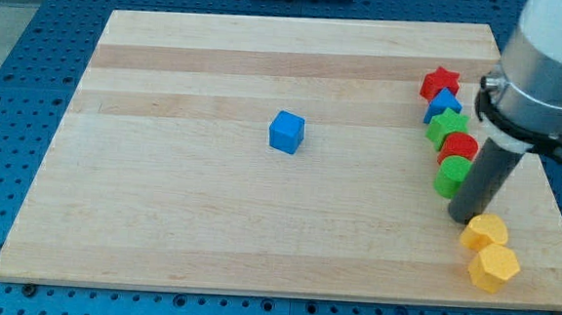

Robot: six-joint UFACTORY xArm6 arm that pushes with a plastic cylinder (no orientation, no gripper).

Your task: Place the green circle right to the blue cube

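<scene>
Starting from the view's bottom right, a yellow heart-shaped block and a yellow hexagonal block [493,267] [484,231] lie touching each other near the pale wooden board's [209,221] corner. Just above them my tip [466,218] rests on the board; it is a plain dark rod with no claw to open or close. It stands just beside the green circle [451,177], at that block's lower right side, and may be touching it, though the rod hides the edge. Further up the same column come a red round block [460,146], a green star-like block [447,124], a small blue block [444,102] and a red star [440,83], packed close together. The blue cube [286,131] sits alone near the board's middle, well apart to the view's left. By my judgement the task has barely begun: the green circle has yet to cross the open board to the cube's right side. No brand, label or writing is readable anywhere.
</scene>
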